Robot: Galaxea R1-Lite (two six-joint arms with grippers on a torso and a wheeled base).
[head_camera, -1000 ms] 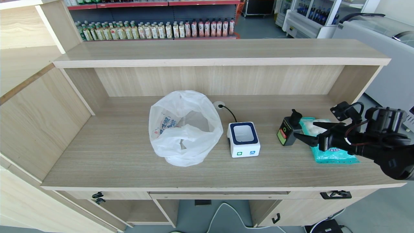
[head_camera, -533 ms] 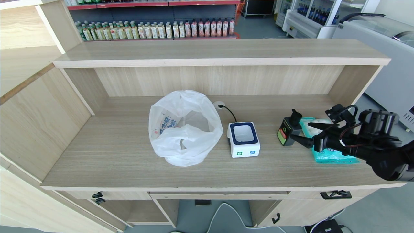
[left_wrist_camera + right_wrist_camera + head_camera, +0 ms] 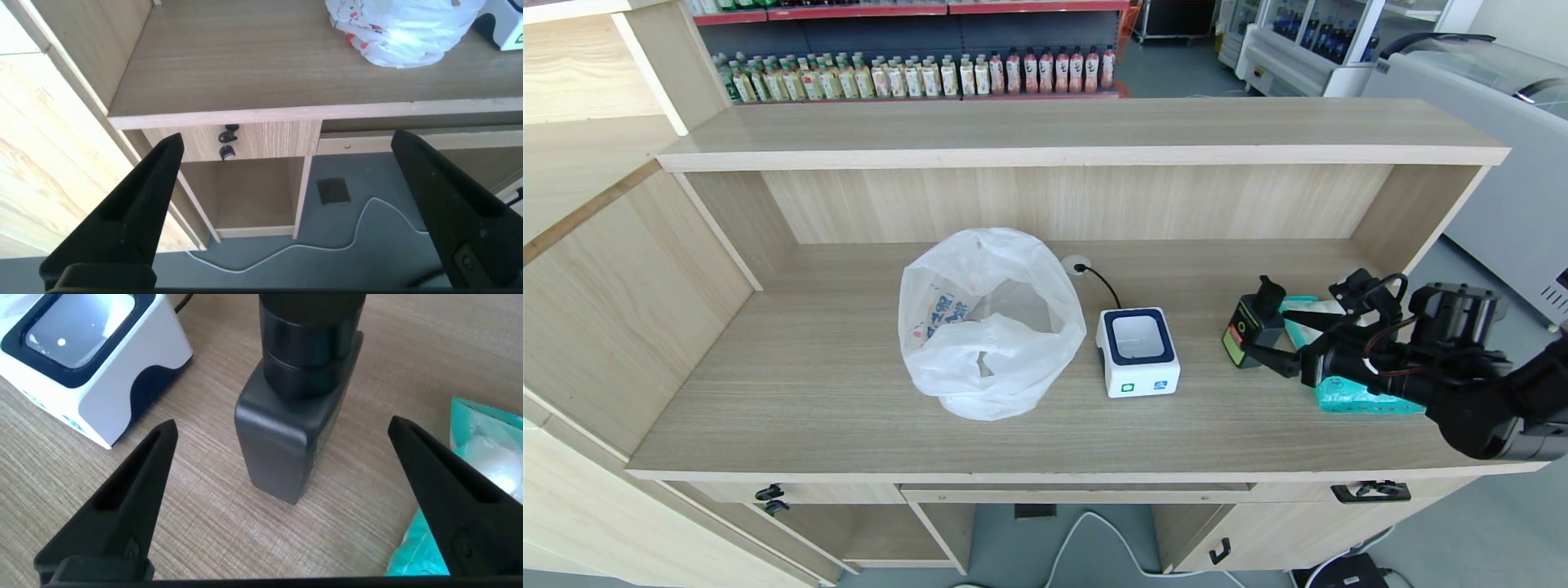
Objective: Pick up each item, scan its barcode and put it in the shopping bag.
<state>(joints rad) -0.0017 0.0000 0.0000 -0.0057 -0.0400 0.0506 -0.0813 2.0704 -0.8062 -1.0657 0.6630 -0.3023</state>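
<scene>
A small black bottle [image 3: 1251, 330] with a green and red label stands on the counter's right side, and its dark body [image 3: 296, 433] is close up in the right wrist view. My right gripper [image 3: 1267, 330] [image 3: 282, 429] is open, one finger on each side of the bottle, not touching it. Under that arm lies a teal tissue pack [image 3: 1349, 395] [image 3: 484, 461]. The white shopping bag [image 3: 988, 327] [image 3: 409, 33] stands open at mid-counter, with the white scanner [image 3: 1137, 351] [image 3: 82, 359] to its right. My left gripper [image 3: 288, 140] hangs open and empty in front of the counter's front edge.
The counter [image 3: 809, 384] has a back wall and side walls under an upper shelf [image 3: 1078, 131]. A black cable [image 3: 1101, 282] runs from the scanner to a hole at the back. Drawers and cupboard handles [image 3: 227, 143] sit below the front edge.
My right gripper has moved left and lower towards the black bottle, and its fingers now flank it. The bottle, bag and scanner have not moved.
</scene>
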